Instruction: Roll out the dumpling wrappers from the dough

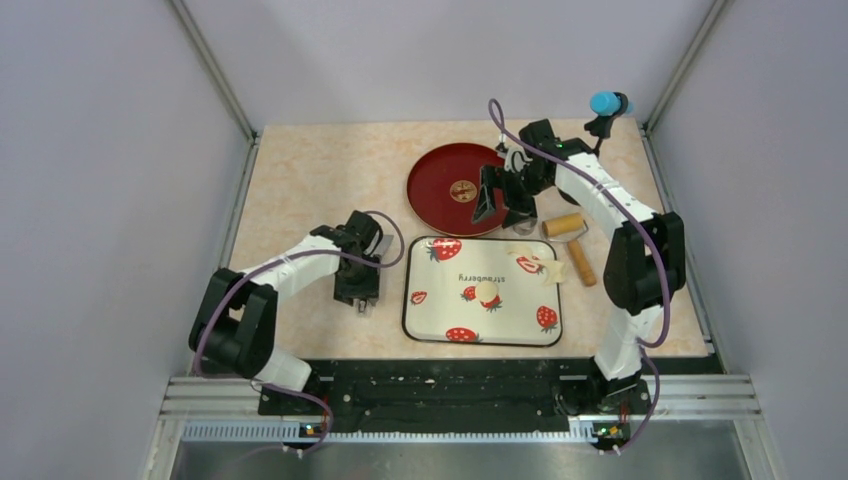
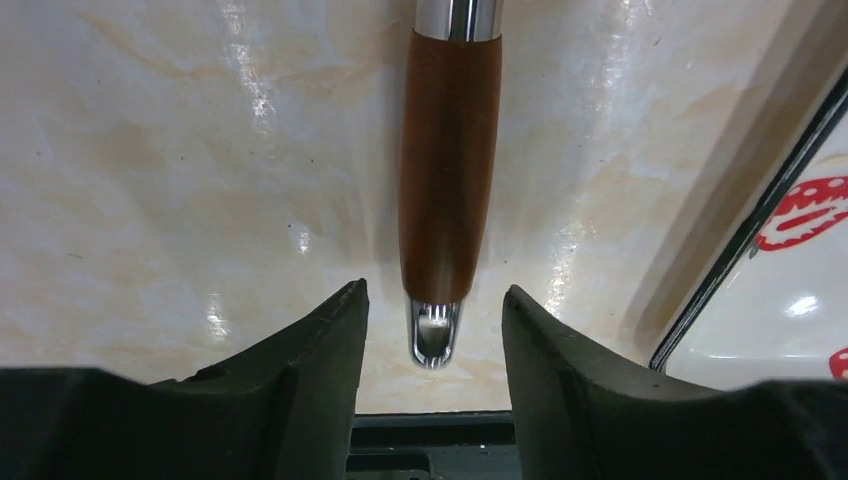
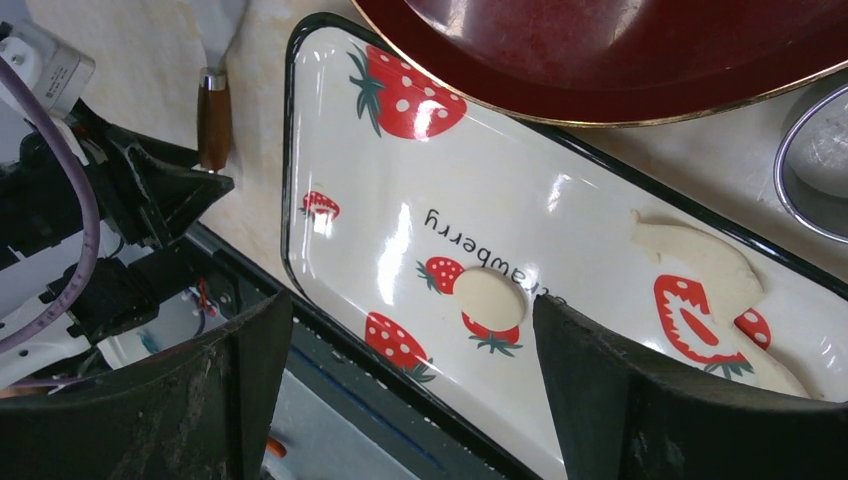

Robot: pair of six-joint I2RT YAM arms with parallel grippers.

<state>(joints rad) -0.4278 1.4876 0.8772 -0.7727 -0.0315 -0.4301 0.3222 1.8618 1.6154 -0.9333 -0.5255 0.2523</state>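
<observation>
Left of the strawberry tray, the left gripper hangs low over the table. Its jaws are released, one on each side of the end of the brown handle of the scraper, and as far as I can see they do not touch it. The right gripper is also released and holds nothing; it hovers above the red plate.

The step in hand, I judge, is to take the scraper so that the cut wrapper can be lifted. To do it well, the jaws should go a little further along the handle before they close. Only its very end lies between them, and a grip there could slip or tilt the blade. The handle should sit midway between the jaws.

Counted:
- one round wrapper, near the middle of the tray
- one leftover piece of dough, at the tray's far right part
- one wooden roller
- one metal ring
- one scraper, one tray, one plate
</observation>
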